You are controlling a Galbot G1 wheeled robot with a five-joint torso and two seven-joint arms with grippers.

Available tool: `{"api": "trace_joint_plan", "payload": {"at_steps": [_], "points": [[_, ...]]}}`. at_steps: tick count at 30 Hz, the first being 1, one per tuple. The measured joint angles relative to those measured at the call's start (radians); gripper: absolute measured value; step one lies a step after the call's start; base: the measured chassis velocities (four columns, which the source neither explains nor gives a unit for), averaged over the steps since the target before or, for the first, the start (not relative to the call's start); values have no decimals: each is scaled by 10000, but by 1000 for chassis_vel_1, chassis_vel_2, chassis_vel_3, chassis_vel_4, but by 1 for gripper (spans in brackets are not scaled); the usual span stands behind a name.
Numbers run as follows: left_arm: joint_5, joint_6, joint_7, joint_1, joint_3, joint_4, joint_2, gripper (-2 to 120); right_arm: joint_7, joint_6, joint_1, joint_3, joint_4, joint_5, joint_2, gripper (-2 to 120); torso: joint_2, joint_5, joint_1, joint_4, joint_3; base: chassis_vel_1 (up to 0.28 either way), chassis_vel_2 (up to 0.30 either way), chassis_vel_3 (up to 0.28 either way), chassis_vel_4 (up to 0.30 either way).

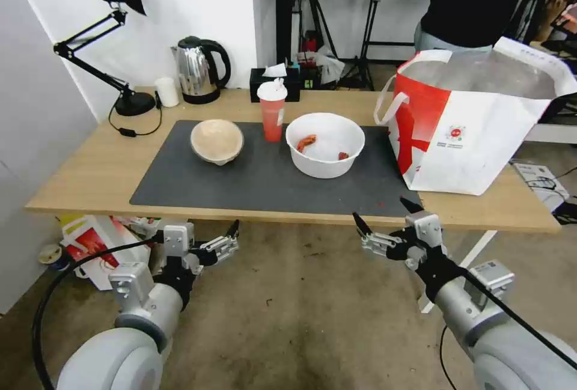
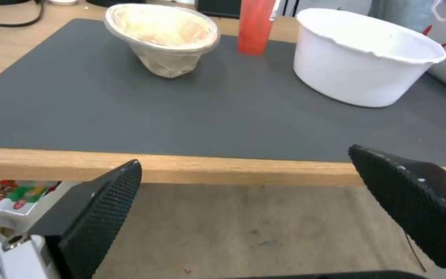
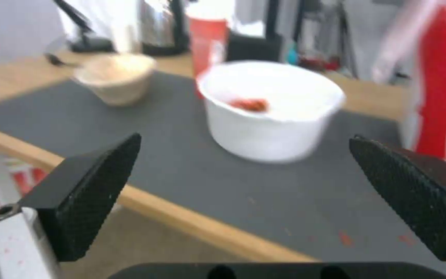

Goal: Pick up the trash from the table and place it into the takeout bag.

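Nothing grasped yet: left gripper [image 1: 225,237] and right gripper [image 1: 384,216] are hovering, jaws released, at tabletop [image 1: 90,179] edge. Next: reaching white bowl [image 1: 325,145], 12 o'clock.

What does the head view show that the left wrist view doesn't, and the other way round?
Head view alone: the takeout bag's open top and silvery lining, red scraps inside the white bowl, the right pincer, open, short of the table edge.
Left wrist view alone: the left pincer's textured pads, wide apart.
Both: tan bowl, red cup, grey mat.
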Motion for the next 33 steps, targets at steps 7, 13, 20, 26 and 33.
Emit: {"api": "trace_joint_plan", "payload": {"at_steps": [7,13,20,26,33], "points": [[4,-5,13,3,-52,-3,25,100,-916,771,1307,154,-590,1149,-1346,100,0,0,1,1,0,0,0,0,0],[29,-3,12,0,-42,-15,-8,100,-1367,1143,2166,172,-1109,2214,-2605,100,0,0,0,1,0,0,0,0,0],[86,-2,1,8,6,-7,-86,100,-1746,1427,3256,-105,-1690,3273,-3841,100,0,-1,0,0,0,0,0,0,0],[161,-1,2,57,-26,-2,-60,100,-1982,1503,4343,-653,-2171,4073,-4626,100,-1,0,0,-2,0,0,0,0,0],[350,98,39,109,6,-76,-169,100,-2185,1542,6313,-2176,-2936,4992,-5108,100,0,-1,1,2,0,0,0,0,0]]}}
